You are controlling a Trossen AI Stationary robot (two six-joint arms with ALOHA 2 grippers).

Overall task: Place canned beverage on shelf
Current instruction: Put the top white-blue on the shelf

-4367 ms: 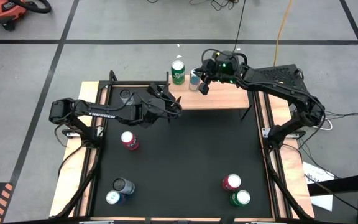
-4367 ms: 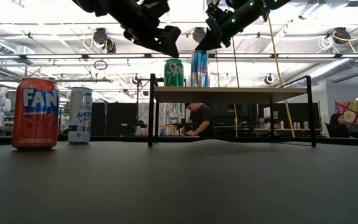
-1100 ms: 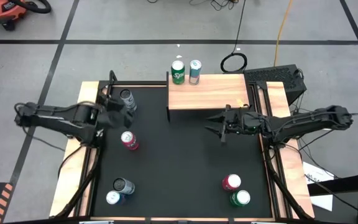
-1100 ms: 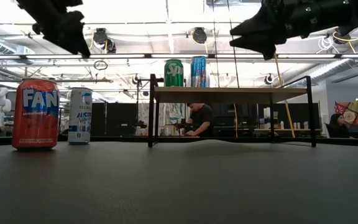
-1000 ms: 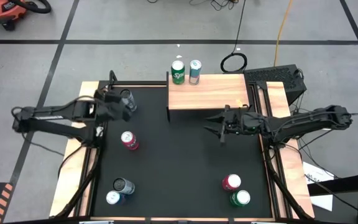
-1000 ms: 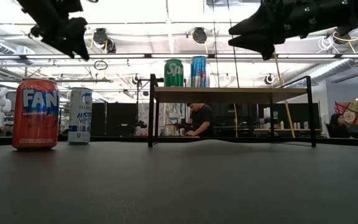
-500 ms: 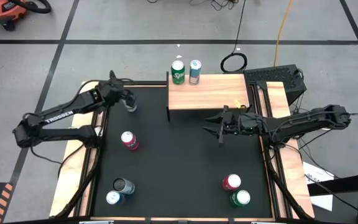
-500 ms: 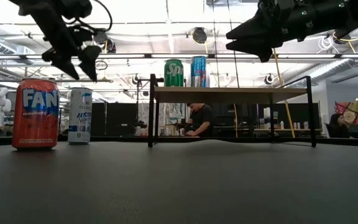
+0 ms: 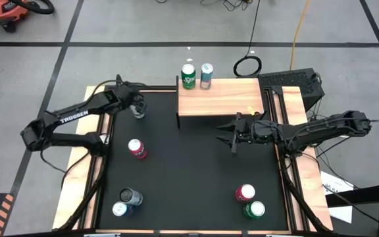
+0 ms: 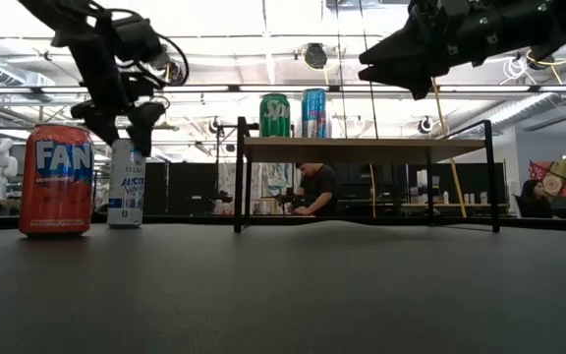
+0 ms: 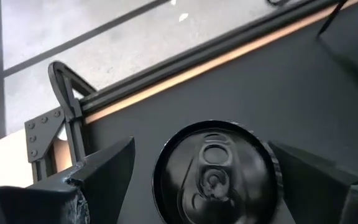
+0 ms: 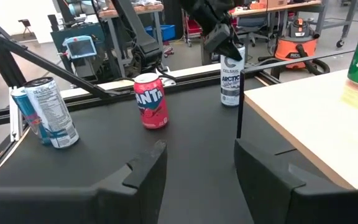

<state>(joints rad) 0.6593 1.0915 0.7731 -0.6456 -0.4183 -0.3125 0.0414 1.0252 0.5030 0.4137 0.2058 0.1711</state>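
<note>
A white-and-silver can (image 9: 137, 112) stands upright at the table's far left; it also shows in the low view (image 10: 126, 187) and in the left wrist view (image 11: 213, 174). My left gripper (image 11: 201, 146) is open and points down over it, one finger on either side of the can's top with a gap at each side. The shelf (image 9: 229, 102) stands at the far middle, with a green can (image 9: 188, 74) and a blue can (image 9: 206, 74) upright at its far left corner. My right gripper (image 9: 221, 133) is open and empty in front of the shelf, above the table.
A red Fanta can (image 9: 136, 149) stands near the left gripper's can. Two cans (image 9: 127, 201) stand at the near left. A red can (image 9: 245, 193) and a green can (image 9: 254, 210) stand at the near right. People sit at desks beyond the table.
My left gripper has gone toward the table's far left, then come down over the white-and-silver can, its fingers now straddling the can's top. The can has stayed in place.
</note>
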